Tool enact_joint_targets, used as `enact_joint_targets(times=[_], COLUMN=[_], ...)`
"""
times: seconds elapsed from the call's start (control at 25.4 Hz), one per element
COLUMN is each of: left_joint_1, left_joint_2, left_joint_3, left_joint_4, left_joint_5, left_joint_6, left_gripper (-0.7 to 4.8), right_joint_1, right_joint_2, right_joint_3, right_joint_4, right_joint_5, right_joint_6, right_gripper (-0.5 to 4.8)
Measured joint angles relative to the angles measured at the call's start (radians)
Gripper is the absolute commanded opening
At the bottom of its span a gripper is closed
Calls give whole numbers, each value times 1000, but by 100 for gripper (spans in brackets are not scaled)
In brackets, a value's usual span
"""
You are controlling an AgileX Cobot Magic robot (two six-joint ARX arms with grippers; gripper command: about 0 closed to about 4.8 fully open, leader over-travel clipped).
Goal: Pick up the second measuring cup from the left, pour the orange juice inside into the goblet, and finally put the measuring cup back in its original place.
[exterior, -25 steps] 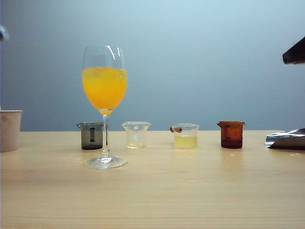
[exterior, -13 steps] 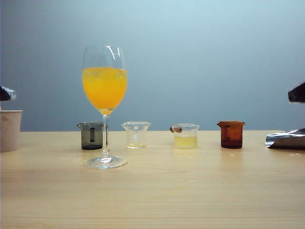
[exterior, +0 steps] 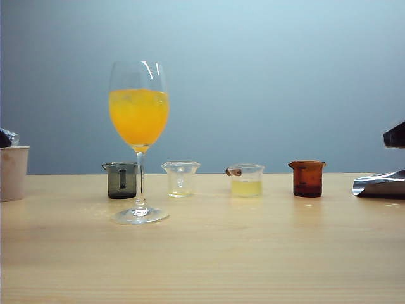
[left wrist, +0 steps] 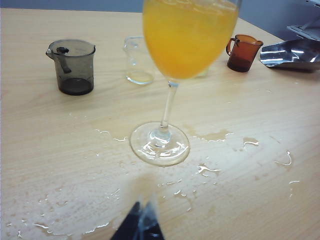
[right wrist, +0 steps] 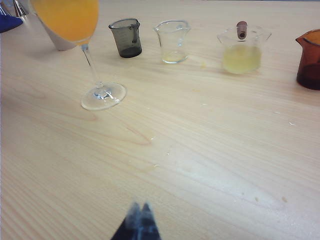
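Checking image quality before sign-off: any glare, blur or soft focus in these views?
Exterior view: sharp, with highlights on the goblet rim. Left wrist view: spilled droplets on the table glint; the left gripper is blurred. Right wrist view: the shut right gripper is out of focus, the cups sharp.

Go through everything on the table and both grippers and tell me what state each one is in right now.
goblet: upright, holds orange juice
second measuring cup: upright in row, nearly empty
smoky grey cup: upright
clear cup: holds pale yellow-green liquid
amber cup: upright
tabletop: splashed around goblet
left gripper: shut, empty
right gripper: shut, empty
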Motion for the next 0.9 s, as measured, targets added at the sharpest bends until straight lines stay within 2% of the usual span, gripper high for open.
enact_joint_targets(times=[0.2,0.24,0.39,0.47,0.63,0.75,0.9], left_joint_1=[20,51,272,397,559,606,605], left_joint_2=[-37,-65,-111,-111,-111,-111,-111], left_joint_3=[0,0,2,0,1,1,0], left_joint_4=[-16,-23,-3,-5,-5,-5,-5], left_joint_5=[9,18,88,88,84,81,77], left_joint_6=[0,0,0,0,0,0,0], left_gripper=[-3,-3,-3,-3,-3,-3,-3], right_joint_1=[0,0,-56,-147,-318,-434,-536], right_joint_2=[0,0,0,0,0,1,0], right_joint_3=[0,0,0,0,-15,-15,-15], right_joint_4=[-1,0,0,0,47,48,48], right_joint_5=[0,0,-5,-5,-5,1,0], right_joint_6=[0,0,0,0,0,1,1], right_gripper=[-4,-4,-4,-4,-4,-4,-4])
